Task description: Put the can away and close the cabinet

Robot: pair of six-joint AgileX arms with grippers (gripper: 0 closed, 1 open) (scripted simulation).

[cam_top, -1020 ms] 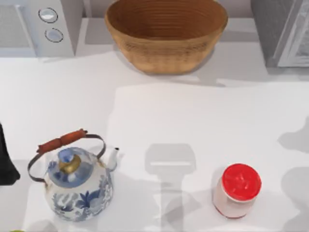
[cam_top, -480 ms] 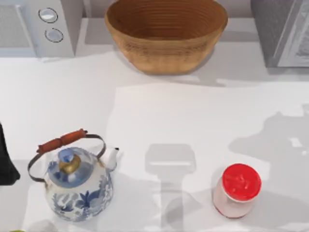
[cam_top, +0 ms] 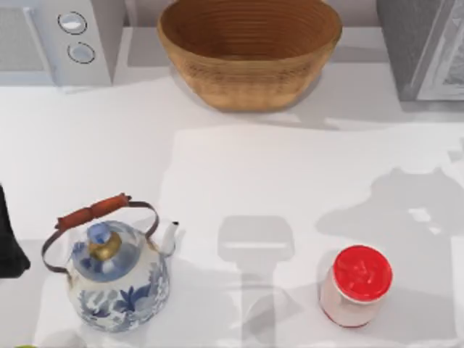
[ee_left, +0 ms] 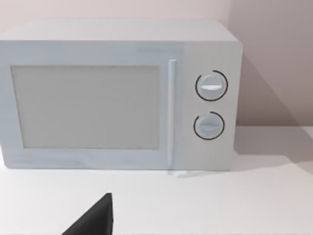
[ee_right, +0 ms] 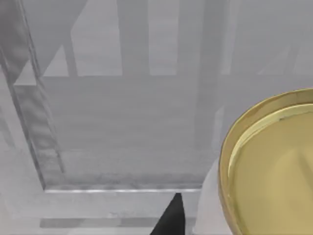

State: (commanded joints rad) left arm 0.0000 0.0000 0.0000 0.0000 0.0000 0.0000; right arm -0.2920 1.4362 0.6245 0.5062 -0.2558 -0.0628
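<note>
Can close to the cabinet, not yet stowed; door closing left to do.

The right gripper (ee_right: 170, 221) shows as a dark wedge up against the matt grey, flat-panelled cabinet (ee_right: 122, 112), and I cannot tell whether it is clenched or released. Just beside it is the brass-yellow round metal can (ee_right: 274, 171), smooth, with a raised rim. I judge it carried but not yet inside. The cabinet stands at the counter's far right corner. A red-lidded pale jar (cam_top: 355, 284) sits untouched near the near edge, right. A woven tan basket (cam_top: 250, 47), ribbed and bowl-shaped, stands mid far edge. A white boxy microwave (ee_left: 117, 95) with two dials is in the far left corner. A glazed blue-and-white kettle (cam_top: 116, 275) with a wire handle and wooden grip is near left. The left gripper (cam_top: 9, 243) is parked at the left edge, grip unreadable.
</note>
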